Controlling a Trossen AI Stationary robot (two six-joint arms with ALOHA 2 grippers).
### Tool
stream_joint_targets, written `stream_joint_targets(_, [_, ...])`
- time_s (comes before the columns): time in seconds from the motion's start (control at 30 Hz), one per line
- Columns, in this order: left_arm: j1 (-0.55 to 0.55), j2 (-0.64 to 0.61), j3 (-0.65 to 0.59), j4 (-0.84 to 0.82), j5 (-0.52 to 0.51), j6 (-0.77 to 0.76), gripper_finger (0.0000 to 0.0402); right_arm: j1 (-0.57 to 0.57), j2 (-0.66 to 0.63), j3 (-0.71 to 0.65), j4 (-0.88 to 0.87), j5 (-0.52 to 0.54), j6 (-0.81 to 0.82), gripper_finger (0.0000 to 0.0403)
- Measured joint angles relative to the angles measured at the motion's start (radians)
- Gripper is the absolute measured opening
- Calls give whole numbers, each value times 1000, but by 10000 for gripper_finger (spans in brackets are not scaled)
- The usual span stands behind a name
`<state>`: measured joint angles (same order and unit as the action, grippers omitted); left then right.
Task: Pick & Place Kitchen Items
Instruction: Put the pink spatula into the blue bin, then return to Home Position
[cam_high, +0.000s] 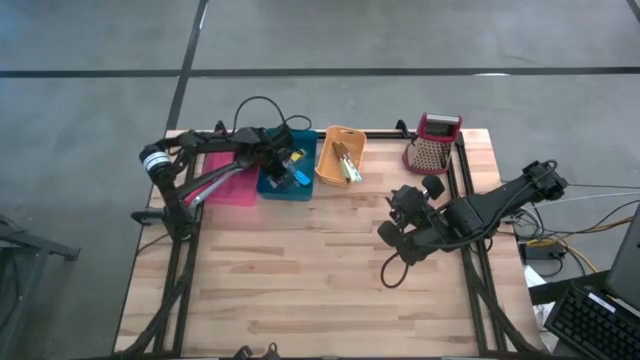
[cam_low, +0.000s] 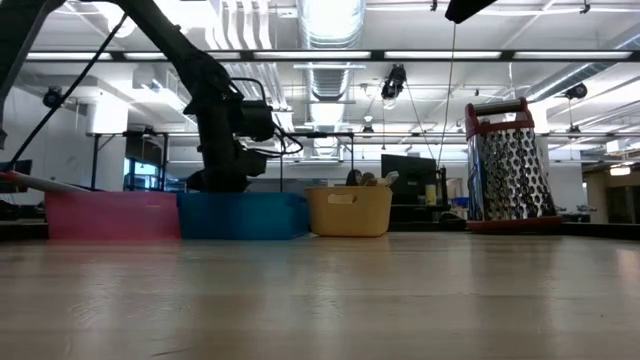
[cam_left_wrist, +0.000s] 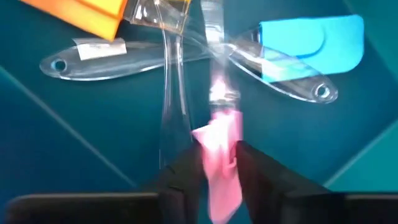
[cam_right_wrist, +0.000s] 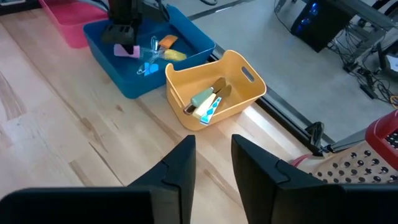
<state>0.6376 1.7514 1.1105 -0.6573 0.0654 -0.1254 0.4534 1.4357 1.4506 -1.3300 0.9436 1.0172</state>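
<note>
Left gripper (cam_left_wrist: 219, 163), inside the teal bin (cam_left_wrist: 56, 137), pinches the pink-headed spatula (cam_left_wrist: 221, 146); I judge it light, its clear handle slippery.

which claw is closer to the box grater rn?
Right. The right claw hovers over the table just in front of the box grater; the left claw is over the teal bin.

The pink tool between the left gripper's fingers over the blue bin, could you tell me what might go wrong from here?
1. The pink tool may cling to the left gripper when it lifts, instead of staying in the blue bin.
2. It may land on the clear handles crossed beneath it and rest unevenly.
</note>
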Motion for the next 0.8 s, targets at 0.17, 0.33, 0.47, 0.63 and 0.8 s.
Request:
stream_joint_targets(0.17, [0,-1,43,-58,6,1,152,0,0,0,0,0,-3,111])
stream_joint_targets(0.33, [-2,-1,112,-124,30,-6,179,0,0,0,0,0,-4,126])
stream_joint_targets(0.47, [-4,-2,177,-183,30,-25,181,0,0,-1,0,0,-7,138])
stream_joint_targets(0.63, [-33,-15,251,-217,29,-31,181,0,0,-1,0,1,-30,151])
stream_joint_targets(0.8, [-100,-87,295,-211,0,-25,181,0,0,-1,0,1,-39,157])
